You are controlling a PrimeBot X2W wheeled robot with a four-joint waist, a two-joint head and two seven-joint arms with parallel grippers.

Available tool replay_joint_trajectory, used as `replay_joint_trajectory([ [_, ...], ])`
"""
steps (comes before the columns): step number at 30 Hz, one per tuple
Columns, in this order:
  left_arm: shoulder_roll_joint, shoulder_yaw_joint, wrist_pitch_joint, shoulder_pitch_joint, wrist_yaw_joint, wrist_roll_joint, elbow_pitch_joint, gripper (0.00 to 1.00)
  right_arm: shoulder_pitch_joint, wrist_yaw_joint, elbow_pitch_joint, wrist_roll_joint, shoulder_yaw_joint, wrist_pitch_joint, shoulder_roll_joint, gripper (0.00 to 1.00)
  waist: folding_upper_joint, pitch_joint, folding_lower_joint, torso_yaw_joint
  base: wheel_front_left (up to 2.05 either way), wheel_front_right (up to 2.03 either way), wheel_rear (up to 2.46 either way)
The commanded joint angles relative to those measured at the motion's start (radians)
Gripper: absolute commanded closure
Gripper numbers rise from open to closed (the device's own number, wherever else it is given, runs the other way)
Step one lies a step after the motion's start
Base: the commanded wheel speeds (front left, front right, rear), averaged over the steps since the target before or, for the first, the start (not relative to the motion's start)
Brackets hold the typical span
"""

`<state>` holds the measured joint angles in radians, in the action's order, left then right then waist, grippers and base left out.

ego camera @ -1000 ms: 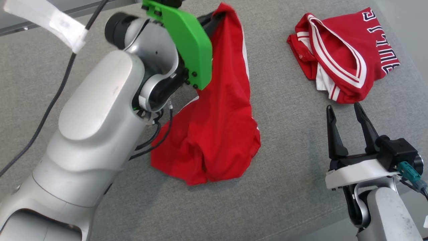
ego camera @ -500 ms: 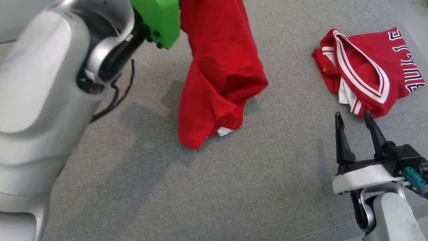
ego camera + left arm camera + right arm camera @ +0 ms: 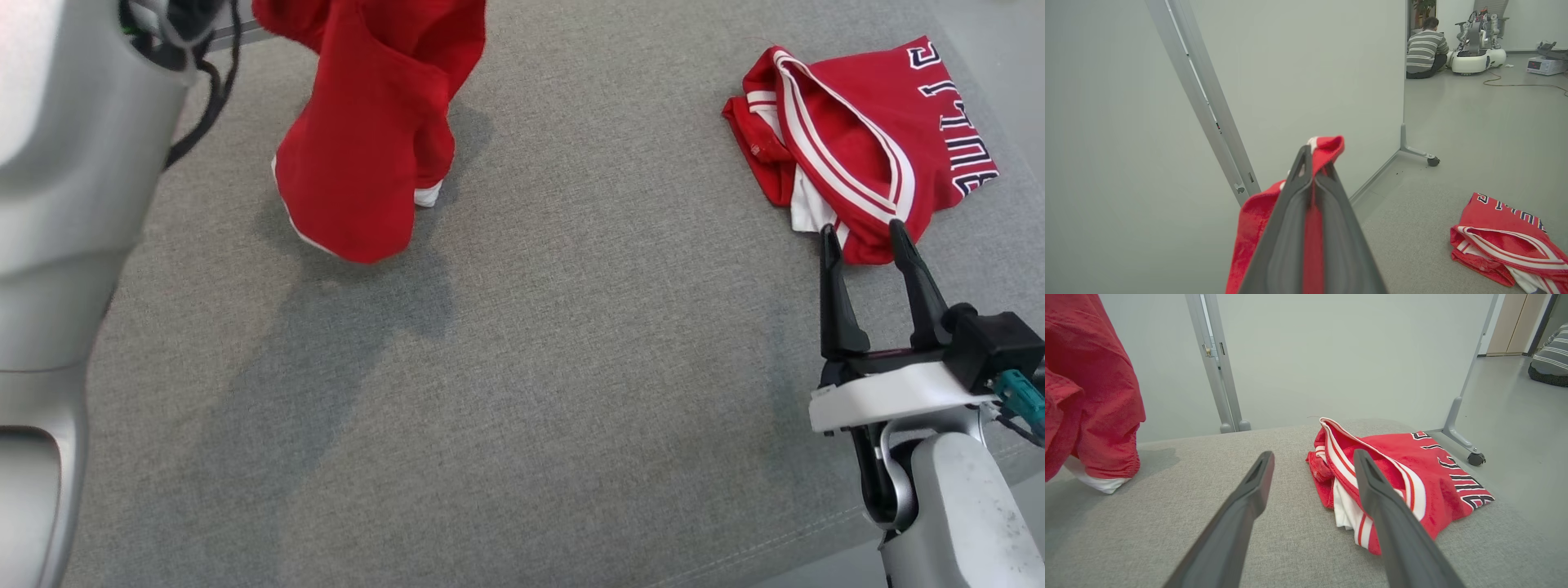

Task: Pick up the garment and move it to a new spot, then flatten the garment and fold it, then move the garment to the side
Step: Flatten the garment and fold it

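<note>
Two claws are in play. The right claw waits near the front edge of the grey cushion, fingers spread wide and holding nothing, tips just before a crumpled red jersey with white stripes and letters. The left claw is pressed shut on a fold of the plain red garment, which hangs from it above the left part of the cushion; whether the lowest hem touches the cushion I cannot tell. I judge this is the first step, carrying the garment to a new spot. The next move calls for lowering it on the free middle of the cushion, well apart from the jersey, and releasing it without making a heap; flattening is not yet begun. Behind the cushion stands a pale partition with a metal post and a foot on a small wheel. Farther, on the grey floor, a person in a striped shirt sits beside another robot.
</note>
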<state>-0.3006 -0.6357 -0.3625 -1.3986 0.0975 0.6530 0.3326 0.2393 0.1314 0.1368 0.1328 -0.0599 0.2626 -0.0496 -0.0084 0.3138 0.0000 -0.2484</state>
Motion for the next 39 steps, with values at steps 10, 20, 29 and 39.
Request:
replay_joint_trajectory([
  [10,0.062,-0.135,0.056,0.606,-0.086,0.177,-0.397,1.00,-0.090,-0.001,0.023,-0.023,-0.057,0.003,-0.002,0.00,0.0084,-0.029,0.0000,0.085,0.00,0.00,0.00],
  [20,-0.089,-0.182,0.234,1.104,-0.196,0.175,-0.456,1.00,-0.085,-0.001,0.025,-0.070,-0.075,0.003,-0.002,0.00,0.0084,-0.049,0.0000,0.173,0.00,0.00,0.00],
  [29,-0.150,-0.055,0.438,1.255,-0.223,0.228,-0.339,1.00,-0.119,-0.001,0.036,-0.105,-0.075,0.003,-0.003,0.00,0.0084,-0.075,0.0000,0.256,0.00,0.00,0.00],
  [39,-0.144,0.015,0.502,1.271,-0.111,0.337,-0.217,0.38,-0.148,-0.001,0.043,-0.130,-0.062,0.003,-0.003,0.00,0.0084,-0.111,0.0000,0.296,0.00,0.00,0.00],
])
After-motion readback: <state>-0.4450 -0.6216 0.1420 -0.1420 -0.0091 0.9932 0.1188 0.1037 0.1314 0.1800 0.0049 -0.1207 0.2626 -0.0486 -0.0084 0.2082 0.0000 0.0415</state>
